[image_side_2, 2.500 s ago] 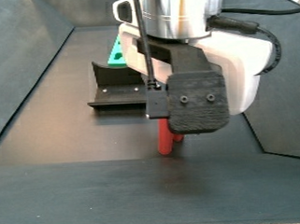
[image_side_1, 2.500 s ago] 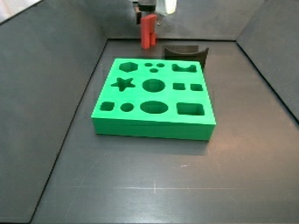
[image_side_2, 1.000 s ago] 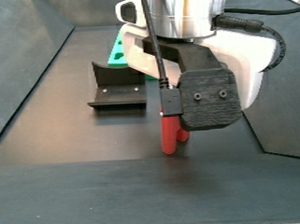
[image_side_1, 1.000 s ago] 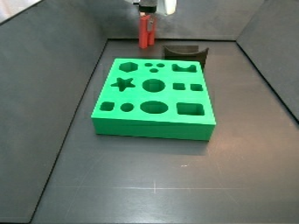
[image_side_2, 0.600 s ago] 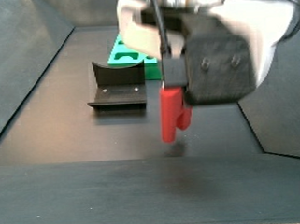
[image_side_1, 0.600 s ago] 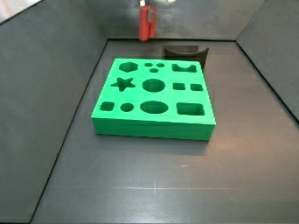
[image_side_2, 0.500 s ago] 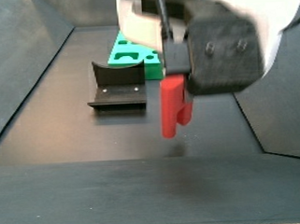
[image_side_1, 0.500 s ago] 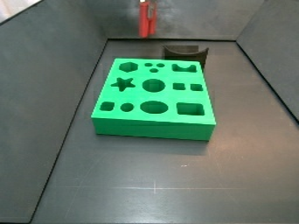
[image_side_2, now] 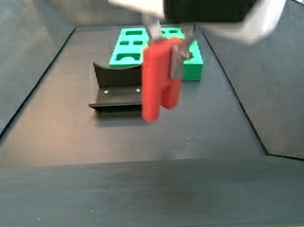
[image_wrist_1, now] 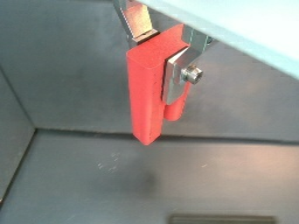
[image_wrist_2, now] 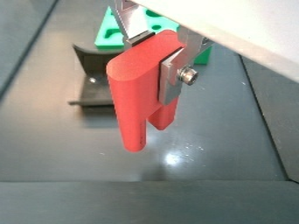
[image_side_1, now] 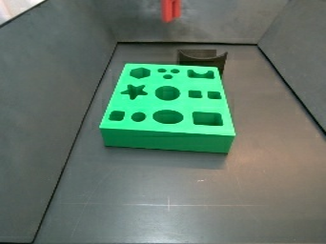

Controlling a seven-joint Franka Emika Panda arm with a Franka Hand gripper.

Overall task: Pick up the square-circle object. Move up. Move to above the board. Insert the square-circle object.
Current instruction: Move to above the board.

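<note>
Red square-circle object (image_wrist_2: 142, 87) clamped in end effector (image_wrist_2: 162, 58), clear of floor

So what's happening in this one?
The arm's claw is shut on the red peg and holds it upright in the air, clear of the floor. In a side view the peg sits at the far end of the bin, beyond the green board and near the dark fixture. The board lies flat on the floor with its cut-outs empty. The peg is not yet over the board, so the insert remains to be done.
</note>
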